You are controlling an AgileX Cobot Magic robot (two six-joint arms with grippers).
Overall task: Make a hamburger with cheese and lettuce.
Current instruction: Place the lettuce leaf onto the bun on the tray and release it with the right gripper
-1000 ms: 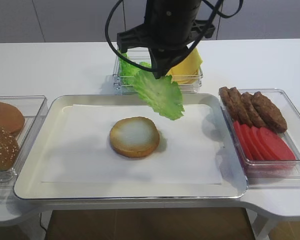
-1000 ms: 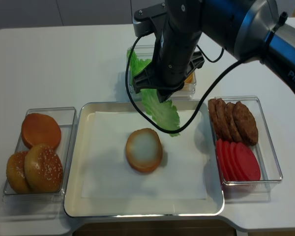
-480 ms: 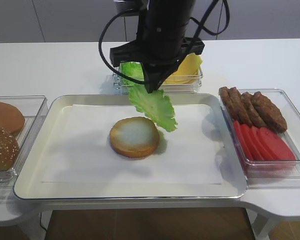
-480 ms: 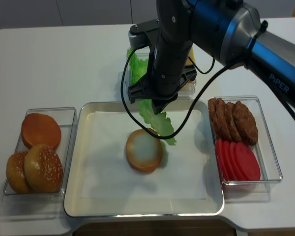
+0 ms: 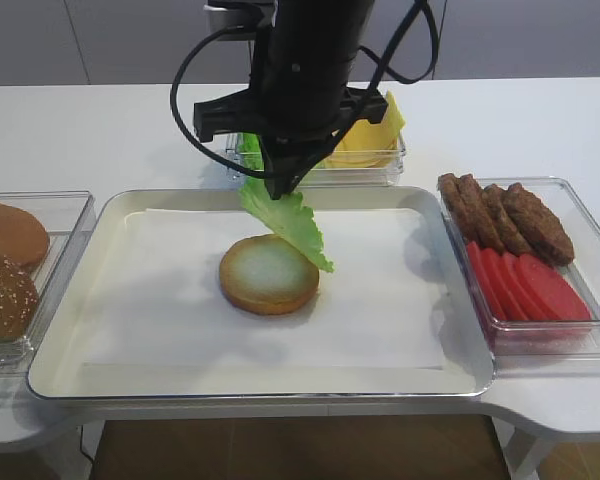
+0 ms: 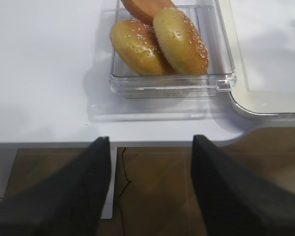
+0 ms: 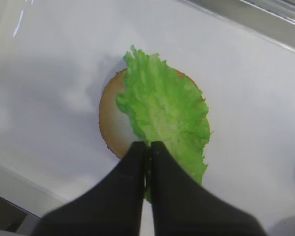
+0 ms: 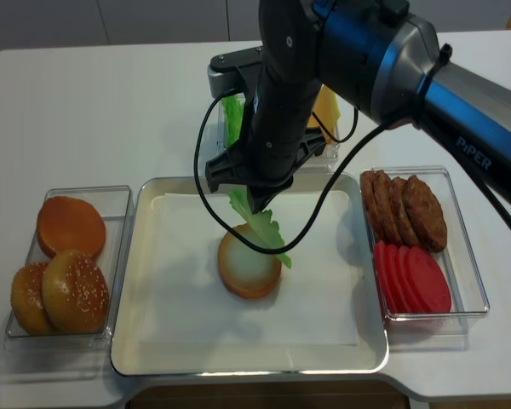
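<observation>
One lettuce (image 5: 285,222) leaf, pinched in the right gripper (image 7: 148,147), has swung in from the tray's (image 5: 70,300) far edge and now hangs over the bottom bun (image 5: 265,277) mid-tray. Lowering's next I guess; cheese (image 5: 370,130) waits. Left gripper (image 6: 150,147) gapes idle.

The right arm (image 8: 383,60) is a thick round tube, glossy dark blue shading to black, with a grey band at one joint and white lettering reading "PiPER" along its lower link. Black cables loop loosely from the wrist housing. Its end effector (image 7: 148,147) is matte black, with two slim tapering fingers (image 7: 132,172). The left end effector (image 6: 150,147) has two broad, flat, dark grey fingers with blunt, angled tips.
</observation>
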